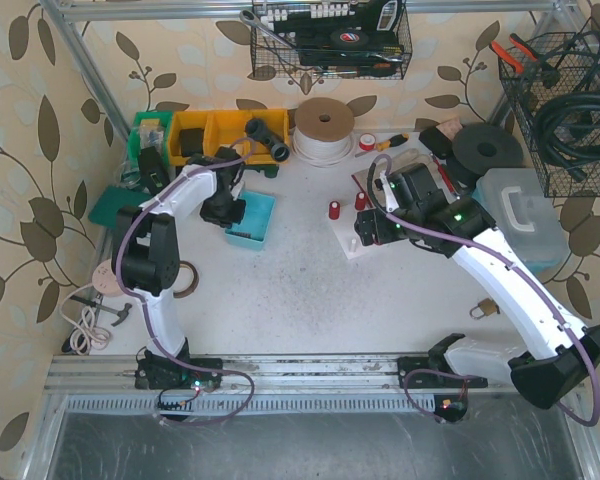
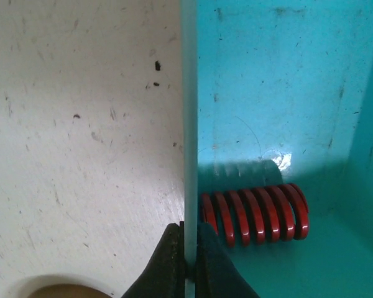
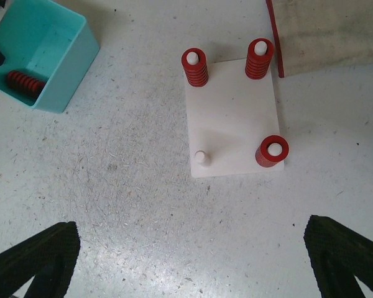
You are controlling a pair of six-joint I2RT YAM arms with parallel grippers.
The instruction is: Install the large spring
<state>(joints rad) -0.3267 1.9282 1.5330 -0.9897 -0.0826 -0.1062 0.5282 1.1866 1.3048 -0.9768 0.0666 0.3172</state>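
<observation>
A red spring point(image 2: 256, 213) lies on its side in the corner of a teal bin point(image 2: 286, 93); it also shows in the right wrist view point(image 3: 22, 82). My left gripper point(image 2: 188, 261) is shut on the bin's wall point(image 2: 190, 155), one finger outside and one inside, next to the spring. A white base plate point(image 3: 233, 118) carries three red springs on pegs point(image 3: 195, 67) point(image 3: 259, 59) point(image 3: 271, 151) and one bare peg point(image 3: 202, 157). My right gripper point(image 3: 189, 261) is open wide above the table, near the plate's front edge, and holds nothing.
In the top view the teal bin point(image 1: 263, 224) sits left of the plate point(image 1: 352, 240). Yellow bins point(image 1: 215, 135), a tape roll point(image 1: 324, 128), a black disc point(image 1: 489, 150) and a clear box point(image 1: 525, 215) stand at the back and right. A padlock point(image 1: 483, 309) lies near the right arm.
</observation>
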